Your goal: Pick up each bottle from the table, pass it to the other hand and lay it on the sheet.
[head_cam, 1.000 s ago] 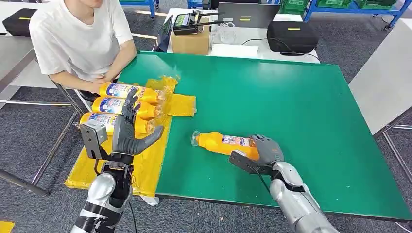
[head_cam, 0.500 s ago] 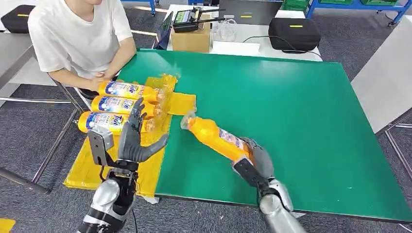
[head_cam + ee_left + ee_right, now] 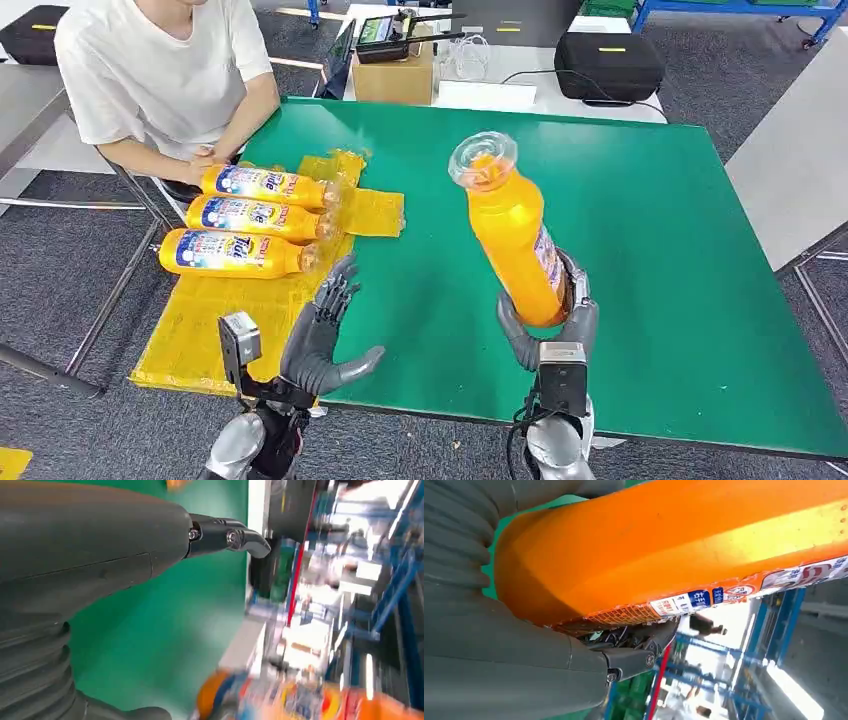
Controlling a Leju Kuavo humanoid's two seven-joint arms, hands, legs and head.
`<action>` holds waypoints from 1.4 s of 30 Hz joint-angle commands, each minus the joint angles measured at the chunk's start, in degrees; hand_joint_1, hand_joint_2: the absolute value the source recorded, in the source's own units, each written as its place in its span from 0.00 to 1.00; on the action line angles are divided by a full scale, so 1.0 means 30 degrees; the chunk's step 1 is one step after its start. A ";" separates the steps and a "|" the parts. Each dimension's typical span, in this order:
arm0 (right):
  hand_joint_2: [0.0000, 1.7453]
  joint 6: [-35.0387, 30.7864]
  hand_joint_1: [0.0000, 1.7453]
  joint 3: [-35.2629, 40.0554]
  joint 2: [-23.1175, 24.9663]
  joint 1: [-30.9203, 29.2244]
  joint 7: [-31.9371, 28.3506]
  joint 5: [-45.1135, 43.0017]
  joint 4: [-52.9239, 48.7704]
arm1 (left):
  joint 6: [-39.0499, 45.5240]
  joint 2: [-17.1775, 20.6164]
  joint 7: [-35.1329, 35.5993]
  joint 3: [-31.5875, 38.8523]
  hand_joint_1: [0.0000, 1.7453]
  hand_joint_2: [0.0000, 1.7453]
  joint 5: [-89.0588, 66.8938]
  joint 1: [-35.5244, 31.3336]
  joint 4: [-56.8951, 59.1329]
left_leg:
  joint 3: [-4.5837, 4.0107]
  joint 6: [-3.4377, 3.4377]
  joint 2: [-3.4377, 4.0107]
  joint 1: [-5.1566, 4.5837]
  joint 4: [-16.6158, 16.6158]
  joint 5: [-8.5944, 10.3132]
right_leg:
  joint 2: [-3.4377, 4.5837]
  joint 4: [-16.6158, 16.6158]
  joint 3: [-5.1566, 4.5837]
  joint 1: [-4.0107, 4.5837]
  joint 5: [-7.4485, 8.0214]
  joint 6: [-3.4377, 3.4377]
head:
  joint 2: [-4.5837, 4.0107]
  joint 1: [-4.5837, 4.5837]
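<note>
Raised since the earlier frame: the orange bottle (image 3: 512, 235), then slanted low over the table, now stands nearly upright, cap end up, clear of the surface. Your items, largest first. Green table (image 3: 650, 250). Person (image 3: 160, 70), seated at its far left corner. Yellow sheet (image 3: 215, 320), over the table's left edge, carrying three bottles (image 3: 245, 218) lying side by side. Right hand (image 3: 555, 325), fingers wrapped round the raised bottle's base. Left hand (image 3: 322, 335), empty, fingers spread, at the sheet's near corner.
</note>
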 commanded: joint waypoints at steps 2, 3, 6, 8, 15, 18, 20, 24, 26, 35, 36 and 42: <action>1.00 0.2532 1.00 0.2954 -0.0571 -0.2171 0.0983 0.1857 0.3924 | -0.1749 0.0369 0.0278 -0.1006 0.00 1.00 0.1624 -0.0754 0.2051 | 0.0045 0.0033 0.0010 0.0001 -0.0038 0.0002 | 0.0017 -0.0036 0.0033 0.0011 0.0008 -0.0047 | 0.0000 -0.0007; 1.00 0.2598 1.00 0.3394 -0.0571 -0.2538 0.0807 0.2371 0.4842 | -0.3080 0.0410 0.0649 -0.1168 0.00 1.00 0.2889 -0.0918 0.2285 | 0.0077 0.0056 0.0012 0.0012 -0.0069 0.0009 | 0.0024 -0.0074 0.0066 0.0028 0.0021 -0.0083 | 0.0000 0.0000; 1.00 0.2439 1.00 0.3787 -0.0401 -0.3033 0.0607 0.3001 0.6306 | -0.3795 0.0561 0.0559 -0.1515 0.00 1.00 0.3207 -0.0993 0.2203 | 0.0068 0.0054 0.0003 0.0007 -0.0063 0.0010 | 0.0014 -0.0068 0.0063 0.0020 0.0018 -0.0070 | 0.0000 -0.0007; 1.00 0.2415 1.00 0.3827 -0.0341 -0.3028 0.0608 0.3070 0.6510 | -0.3862 0.0550 0.0577 -0.1579 0.00 1.00 0.3242 -0.1062 0.2195 | 0.0085 0.0067 0.0002 0.0009 -0.0083 0.0014 | 0.0015 -0.0091 0.0084 0.0027 0.0024 -0.0093 | 0.0000 0.0000; 1.00 0.2301 1.00 0.4908 0.0332 -0.3202 0.0415 0.3507 0.6991 | -0.1615 -0.0261 0.0589 -0.1277 0.00 1.00 0.3290 -0.1725 0.2248 | 0.0005 0.0029 -0.0025 0.0006 -0.0021 0.0005 | -0.0021 -0.0020 0.0005 0.0015 0.0002 -0.0052 | 0.0000 0.0000; 1.00 0.2298 1.00 0.5254 0.0350 -0.3188 0.0362 0.3544 0.7157 | -0.1309 -0.0427 0.0631 -0.1157 0.00 1.00 0.3793 -0.1755 0.2002 | 0.0021 0.0039 -0.0026 0.0007 -0.0030 0.0001 | -0.0021 -0.0028 0.0016 0.0019 -0.0002 -0.0063 | 0.0000 0.0000; 1.00 0.2231 1.00 0.5457 0.0399 -0.3142 0.0302 0.3403 0.7296 | -0.0923 -0.0447 0.0522 -0.1182 0.00 1.00 0.3871 -0.1850 0.1859 | 0.0010 0.0038 -0.0029 0.0004 -0.0026 0.0003 | -0.0024 -0.0026 0.0009 0.0015 -0.0002 -0.0055 | 0.0000 0.0000; 1.00 0.2168 1.00 0.5492 0.0424 -0.3111 0.0273 0.3417 0.7340 | -0.0869 -0.0456 0.0543 -0.1190 0.00 1.00 0.3877 -0.1870 0.1803 | 0.0015 0.0041 -0.0024 0.0006 -0.0029 0.0001 | -0.0018 -0.0030 0.0018 0.0016 -0.0002 -0.0059 | 0.0000 0.0000; 1.00 0.2165 1.00 0.5494 0.0395 -0.3151 0.0263 0.3401 0.7369 | -0.0866 -0.0418 0.0543 -0.1213 0.00 1.00 0.3878 -0.1855 0.1794 | 0.0002 0.0038 -0.0030 -0.0002 -0.0029 0.0004 | -0.0026 -0.0026 0.0010 0.0008 -0.0002 -0.0055 | 0.0000 0.0000; 1.00 0.2363 1.00 0.7546 0.0262 -0.3328 -0.0310 0.2325 0.7860 | 0.1442 -0.0978 -0.0191 -0.1146 0.00 1.00 0.5739 -0.2456 0.1244 | 0.0027 0.0068 -0.0052 0.0014 -0.0051 0.0007 | -0.0038 -0.0055 0.0033 0.0038 0.0001 -0.0117 | 0.0000 0.0000; 1.00 0.2457 1.00 0.7647 0.0266 -0.3351 -0.0315 0.2285 0.8006 | 0.0699 -0.0964 -0.0041 -0.1190 0.00 1.00 0.6493 -0.2424 0.1142 | 0.0000 0.0041 -0.0032 0.0004 -0.0025 0.0000 | -0.0023 -0.0023 0.0000 0.0017 -0.0003 -0.0066 | 0.0000 -0.0007; 1.00 0.5013 0.00 0.8207 0.0108 -0.3642 -0.0954 0.0828 0.7925 | -0.2690 -0.0694 0.0061 -0.1715 1.00 1.00 0.9099 -0.2037 -0.0245 | 0.0003 0.0046 -0.0046 0.0006 -0.0032 0.0000 | -0.0038 -0.0033 0.0011 0.0021 -0.0010 -0.0075 | 0.0000 -0.0007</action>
